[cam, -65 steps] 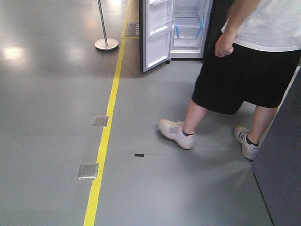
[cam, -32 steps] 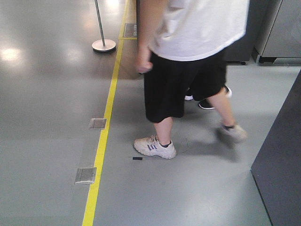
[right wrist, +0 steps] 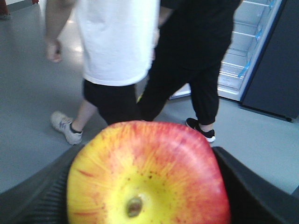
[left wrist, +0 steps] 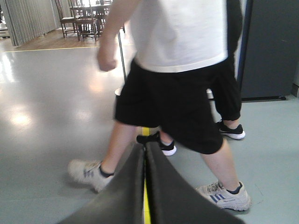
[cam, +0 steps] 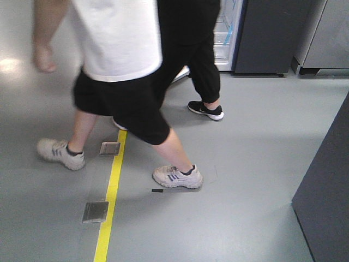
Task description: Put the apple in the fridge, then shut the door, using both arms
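Observation:
The apple [right wrist: 149, 163], red with a yellow centre and a stem dimple, fills the bottom of the right wrist view. My right gripper [right wrist: 147, 189] is shut on it, a black finger on each side. My left gripper [left wrist: 145, 150] is shut and holds nothing, its fingers pressed together above the floor. The fridge [cam: 224, 33] stands far ahead, its white shelves and blue tape showing beside a dark grey side [cam: 267, 38]. It also shows open in the right wrist view [right wrist: 243, 51]. Two walkers hide most of the door; only a white sliver [cam: 183, 72] shows.
A person in a white shirt and black shorts [cam: 117, 49] and a person all in black [cam: 191, 33] cross between me and the fridge. A yellow floor line [cam: 107, 218] has metal floor plates [cam: 96, 211] beside it. A dark cabinet [cam: 327, 185] stands at the right.
The person in the white shirt has walked from right to left across the front view. A second person in black has come in. Part of the fridge shows again behind them.

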{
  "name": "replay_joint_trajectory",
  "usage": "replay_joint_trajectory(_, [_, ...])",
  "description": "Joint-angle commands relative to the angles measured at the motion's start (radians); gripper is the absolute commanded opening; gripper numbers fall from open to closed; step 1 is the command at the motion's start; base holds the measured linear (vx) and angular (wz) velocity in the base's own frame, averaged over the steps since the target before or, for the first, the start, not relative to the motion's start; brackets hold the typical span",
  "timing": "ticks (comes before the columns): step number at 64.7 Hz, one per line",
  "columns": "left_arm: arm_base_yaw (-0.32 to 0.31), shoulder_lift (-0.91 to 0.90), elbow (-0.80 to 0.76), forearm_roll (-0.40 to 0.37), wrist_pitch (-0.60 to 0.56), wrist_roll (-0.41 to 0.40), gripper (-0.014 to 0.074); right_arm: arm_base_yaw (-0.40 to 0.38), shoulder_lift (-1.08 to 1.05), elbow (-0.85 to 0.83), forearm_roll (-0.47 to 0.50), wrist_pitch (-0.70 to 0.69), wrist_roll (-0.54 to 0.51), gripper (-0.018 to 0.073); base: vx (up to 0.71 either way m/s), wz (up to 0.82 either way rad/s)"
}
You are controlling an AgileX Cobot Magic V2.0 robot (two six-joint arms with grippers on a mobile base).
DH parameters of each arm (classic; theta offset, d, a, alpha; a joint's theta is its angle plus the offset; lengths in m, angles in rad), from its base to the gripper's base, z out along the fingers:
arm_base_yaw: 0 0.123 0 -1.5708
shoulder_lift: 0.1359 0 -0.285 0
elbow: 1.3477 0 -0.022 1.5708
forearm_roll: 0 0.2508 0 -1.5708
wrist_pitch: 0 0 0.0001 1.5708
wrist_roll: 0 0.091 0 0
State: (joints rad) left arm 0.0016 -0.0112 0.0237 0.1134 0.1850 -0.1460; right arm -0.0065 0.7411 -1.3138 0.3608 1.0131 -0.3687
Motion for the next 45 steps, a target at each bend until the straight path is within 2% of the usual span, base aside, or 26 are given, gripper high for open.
replay_joint_trajectory(1, [-0.001,-0.015,-0.017,-0.005,-0.069,-0.004,-0.0006,-0.003,0.001,-0.023,0.015,-0.079,-0.003,0.0098,0.11,-0.01])
replay_joint_trajectory(45, [-0.001,-0.015,-0.017,-0.005,-0.069,-0.004,-0.0006,-0.003,0.001,-0.023,0.015,-0.079,-0.003,0.0098,0.14,0.00])
